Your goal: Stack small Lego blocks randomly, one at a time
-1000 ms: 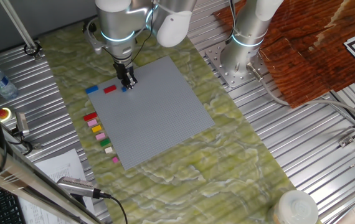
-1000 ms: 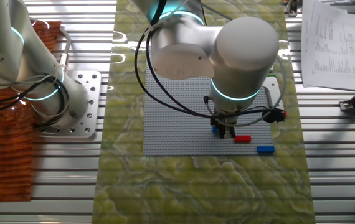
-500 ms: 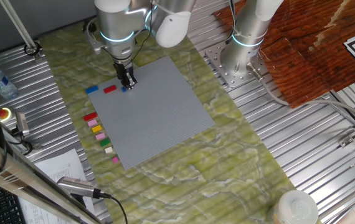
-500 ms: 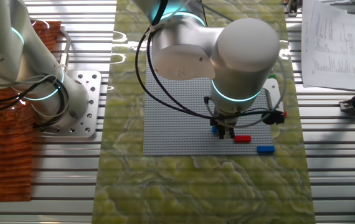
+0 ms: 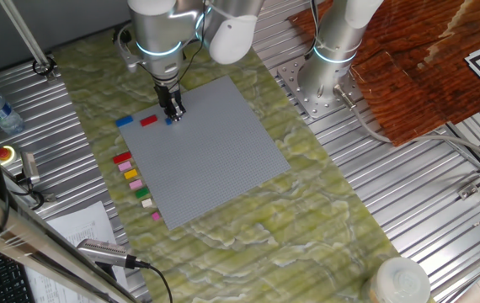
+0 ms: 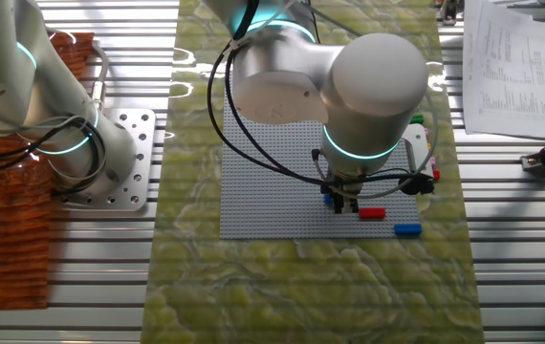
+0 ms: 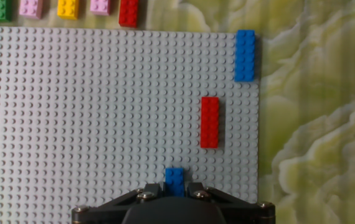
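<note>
gripper hasn't moved, pinching one small blue brick; ahead sit one red brick, one long blue brick.

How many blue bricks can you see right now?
3. One blue brick at the baseplate edge, one between the gripper fingers, and... actually only 2 show; others may be hidden.

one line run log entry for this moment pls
phase: placing | gripper: shut on blue brick, low over grey baseplate near its edge | on plate: red brick, second blue brick | spare bricks: in row beside plate
</note>
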{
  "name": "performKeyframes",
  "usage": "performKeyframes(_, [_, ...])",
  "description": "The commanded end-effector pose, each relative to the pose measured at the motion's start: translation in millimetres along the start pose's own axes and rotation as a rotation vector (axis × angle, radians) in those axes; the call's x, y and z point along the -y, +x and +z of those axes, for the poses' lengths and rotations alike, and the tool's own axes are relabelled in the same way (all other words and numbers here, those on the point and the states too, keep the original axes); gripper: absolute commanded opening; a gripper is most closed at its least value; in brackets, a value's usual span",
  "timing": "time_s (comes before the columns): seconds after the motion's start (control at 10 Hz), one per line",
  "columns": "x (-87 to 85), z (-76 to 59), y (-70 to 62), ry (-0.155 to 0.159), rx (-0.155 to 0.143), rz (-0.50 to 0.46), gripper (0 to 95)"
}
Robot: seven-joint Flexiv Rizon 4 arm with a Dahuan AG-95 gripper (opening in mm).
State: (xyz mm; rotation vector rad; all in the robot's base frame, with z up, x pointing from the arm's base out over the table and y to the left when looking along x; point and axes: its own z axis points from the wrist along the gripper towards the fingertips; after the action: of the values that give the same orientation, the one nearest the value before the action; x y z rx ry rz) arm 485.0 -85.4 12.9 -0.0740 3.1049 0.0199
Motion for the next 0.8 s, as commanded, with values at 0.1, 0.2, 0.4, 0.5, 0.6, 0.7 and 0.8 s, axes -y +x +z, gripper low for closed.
performKeyframes(0.1, [0.3, 2.9, -0.5, 0.001, 0.006, 0.001, 0.0])
performKeyframes(0.2, [0.4, 3.0, -0.6, 0.001, 0.006, 0.002, 0.0])
performKeyframes(0.4, [0.4, 3.0, -0.6, -0.001, 0.007, 0.004, 0.0])
performKeyframes(0.5, [0.3, 3.0, -0.7, -0.004, 0.008, 0.007, 0.0])
performKeyframes(0.6, [0.2, 3.1, -0.7, -0.005, 0.009, 0.009, 0.0])
performKeyframes(0.7, [0.1, 3.1, -0.7, -0.005, 0.011, 0.011, 0.0])
performKeyframes(0.8, [-0.4, 3.2, -0.9, -0.006, 0.012, 0.013, 0.0])
